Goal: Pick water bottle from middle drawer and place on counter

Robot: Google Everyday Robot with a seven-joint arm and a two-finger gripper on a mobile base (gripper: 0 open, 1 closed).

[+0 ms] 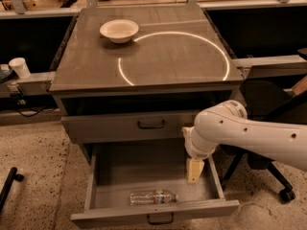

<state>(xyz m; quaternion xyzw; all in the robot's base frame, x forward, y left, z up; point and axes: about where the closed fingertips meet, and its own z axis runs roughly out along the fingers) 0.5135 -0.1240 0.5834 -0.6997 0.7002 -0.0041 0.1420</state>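
Grey desk [182, 56] up top, my pincer [194, 170] hangs at 3 o'clock in the open middle drawer [134, 166], grip open; reach step imo, water bottle [152, 197] lies at its 7 o'clock by the front, so next: lower & shift there.

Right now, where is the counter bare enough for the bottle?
Most of the counter is free: everything right of and in front of the bowl at its back left. The gripper hangs in the middle drawer, right of the water bottle.

dim warm light; claw [194, 171] over shadowed drawer [139, 166]
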